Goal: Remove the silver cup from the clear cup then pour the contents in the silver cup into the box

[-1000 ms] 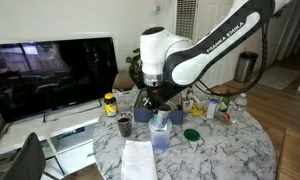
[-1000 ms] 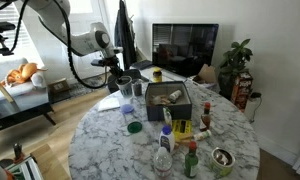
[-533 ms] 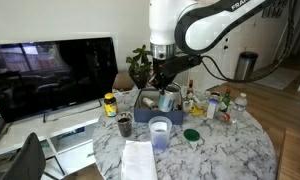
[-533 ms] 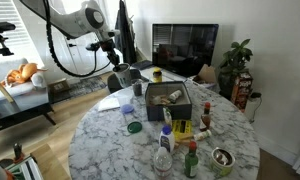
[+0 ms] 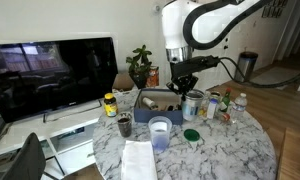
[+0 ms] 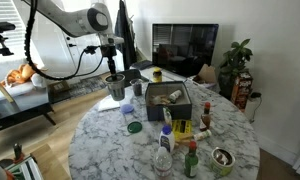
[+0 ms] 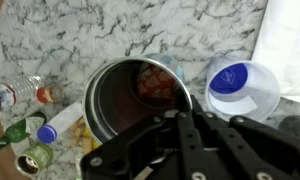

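My gripper (image 7: 176, 118) is shut on the rim of the silver cup (image 7: 130, 95), which has reddish contents at its bottom. In both exterior views the silver cup (image 5: 193, 103) (image 6: 114, 88) hangs in the air under the gripper (image 5: 185, 82) (image 6: 112, 72), above table height. The clear cup (image 5: 160, 132) (image 6: 130, 109) stands upright on the marble table, apart from the silver cup; in the wrist view (image 7: 242, 88) it lies beside it, blue inside. The blue-grey box (image 5: 150, 108) (image 6: 171, 100) stands mid-table with items inside.
A dark grey cup (image 5: 123, 125), a yellow jar (image 5: 110, 103), a green lid (image 5: 192, 135) and white paper (image 5: 140, 160) lie around the clear cup. Bottles (image 6: 165, 150) and a tin (image 6: 222, 158) stand on the table. A TV (image 5: 50, 70) stands behind.
The gripper was low at the clear cup, then rose with the silver cup. The silver cup is now out of the clear cup, carried sideways and held in the air.
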`<state>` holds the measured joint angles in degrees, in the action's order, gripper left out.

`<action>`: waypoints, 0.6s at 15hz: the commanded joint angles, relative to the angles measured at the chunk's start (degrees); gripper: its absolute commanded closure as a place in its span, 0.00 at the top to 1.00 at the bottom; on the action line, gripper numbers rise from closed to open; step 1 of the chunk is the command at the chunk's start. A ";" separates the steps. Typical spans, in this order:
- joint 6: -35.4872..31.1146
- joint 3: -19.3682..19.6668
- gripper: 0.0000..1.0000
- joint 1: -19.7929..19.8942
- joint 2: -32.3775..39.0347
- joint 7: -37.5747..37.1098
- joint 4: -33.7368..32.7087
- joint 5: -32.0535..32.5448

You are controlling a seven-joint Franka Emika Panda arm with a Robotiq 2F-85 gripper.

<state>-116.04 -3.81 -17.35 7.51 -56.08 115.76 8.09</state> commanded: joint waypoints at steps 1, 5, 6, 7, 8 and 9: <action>-1.88 -1.25 0.01 2.82 1.70 -5.64 5.14 -5.15; -5.63 -1.05 0.01 3.74 6.34 -12.49 8.15 -10.44; -7.06 -1.08 0.01 3.78 7.70 -14.07 8.29 -12.20; -9.35 -0.93 0.01 3.71 8.71 -16.07 9.17 -13.35; -12.08 -0.75 0.01 3.63 9.79 -17.98 9.80 -14.46; -15.48 -0.58 0.01 3.60 10.64 -19.50 10.53 -15.40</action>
<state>-124.37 -3.93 -14.36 15.93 -70.72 124.10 -3.72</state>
